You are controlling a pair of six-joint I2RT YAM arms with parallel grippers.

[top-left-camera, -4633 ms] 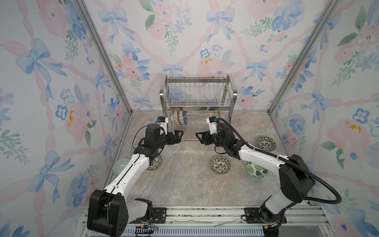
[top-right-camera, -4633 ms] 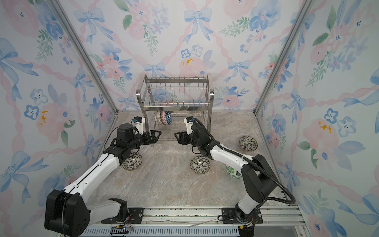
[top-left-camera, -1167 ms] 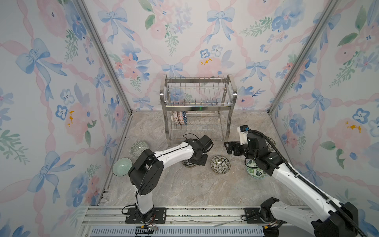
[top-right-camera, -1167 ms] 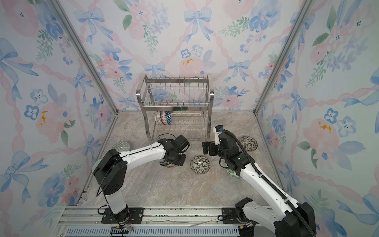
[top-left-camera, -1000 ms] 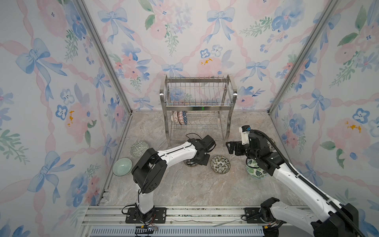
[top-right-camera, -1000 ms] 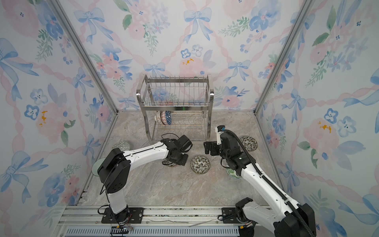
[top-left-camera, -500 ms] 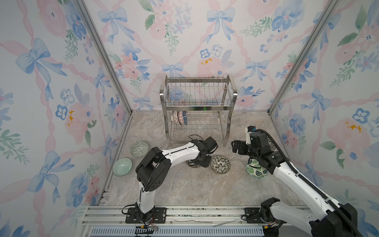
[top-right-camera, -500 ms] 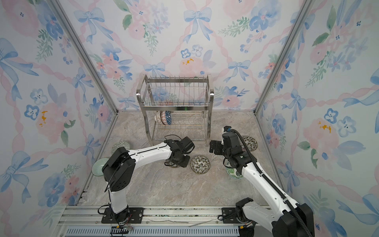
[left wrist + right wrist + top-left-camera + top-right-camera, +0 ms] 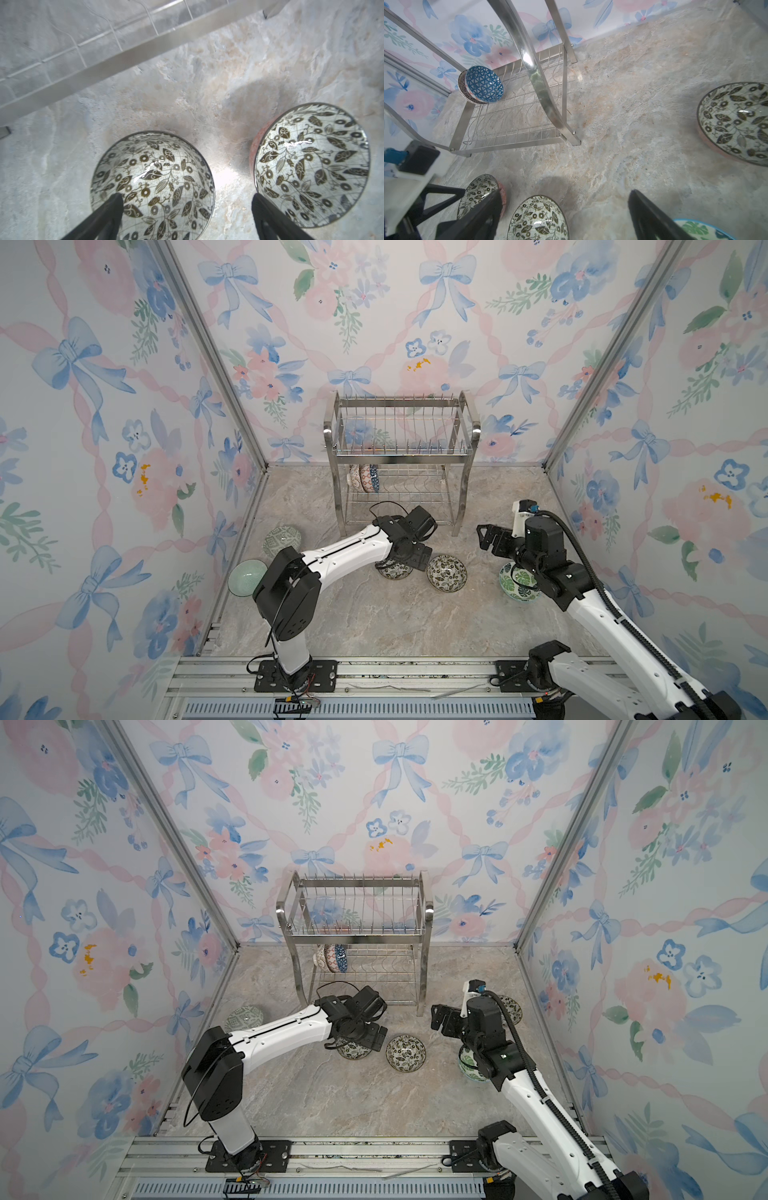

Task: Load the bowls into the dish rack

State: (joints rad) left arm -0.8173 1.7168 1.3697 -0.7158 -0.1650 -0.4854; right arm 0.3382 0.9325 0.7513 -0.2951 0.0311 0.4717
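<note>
The steel dish rack (image 9: 400, 453) (image 9: 357, 932) stands at the back. Three bowls (image 9: 365, 478) (image 9: 333, 957) stand on edge at the left of its lower tier, the blue-white one (image 9: 483, 84) nearest. My left gripper (image 9: 409, 563) (image 9: 368, 1040) (image 9: 186, 197) is open low over a black-white leafy bowl (image 9: 392, 571) (image 9: 151, 176) on the table; one finger hangs over its inside. A second leafy bowl (image 9: 447, 573) (image 9: 311, 162) sits just beside it. My right gripper (image 9: 487, 537) (image 9: 440, 1017) (image 9: 564, 193) is open and empty in the air, right of the rack.
A green-leaf bowl (image 9: 513, 583) lies partly under my right arm. A third leafy bowl (image 9: 510, 1009) (image 9: 735, 122) sits by the right wall. A green patterned bowl (image 9: 281, 540) and a pale green bowl (image 9: 245, 577) lie near the left wall.
My left gripper has come down over a leafy bowl, still open. My right gripper has drifted to the right, still open.
</note>
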